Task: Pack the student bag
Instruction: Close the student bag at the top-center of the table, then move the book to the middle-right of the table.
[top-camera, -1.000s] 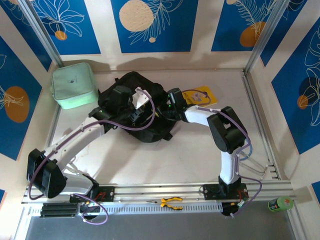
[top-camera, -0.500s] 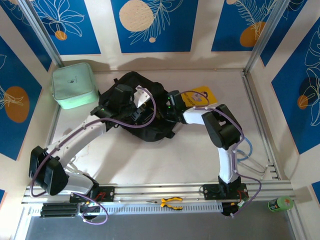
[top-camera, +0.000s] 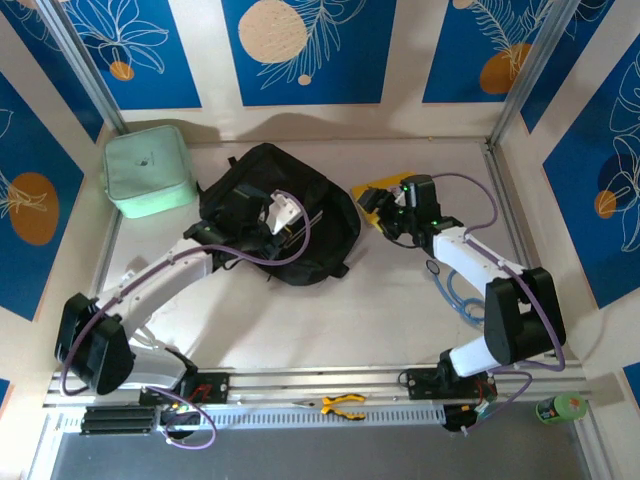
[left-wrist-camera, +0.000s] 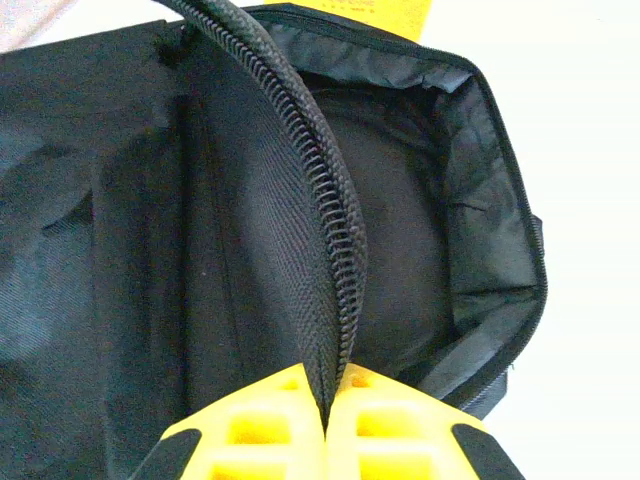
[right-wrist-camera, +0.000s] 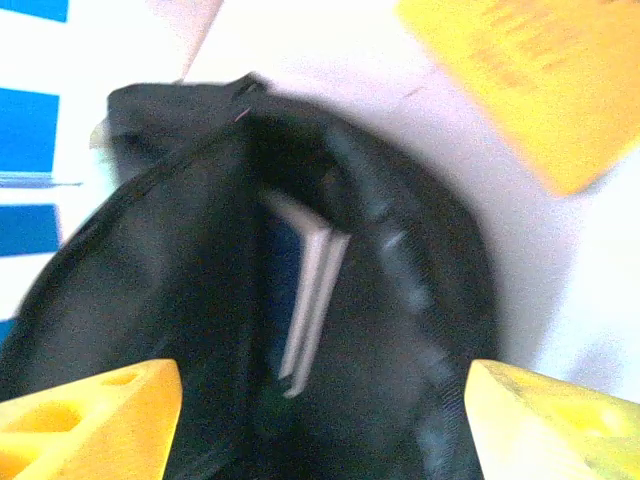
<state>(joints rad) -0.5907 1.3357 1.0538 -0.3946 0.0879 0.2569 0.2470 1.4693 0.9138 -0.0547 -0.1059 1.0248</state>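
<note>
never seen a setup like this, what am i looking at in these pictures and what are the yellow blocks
Two robot arms stand at a table's edge. One picture looks down on both; the others come from a camera on each wrist, so the yellow blocks are that arm's fingers. On the table: the black student bag, a mint-green case, a yellow book. The left fingers are shut on the bag's zipper edge. The right fingers are open, empty, facing a blue book inside the bag.

Top looks down; 2 wrist views close on bag (top-camera: 332, 228)
</note>
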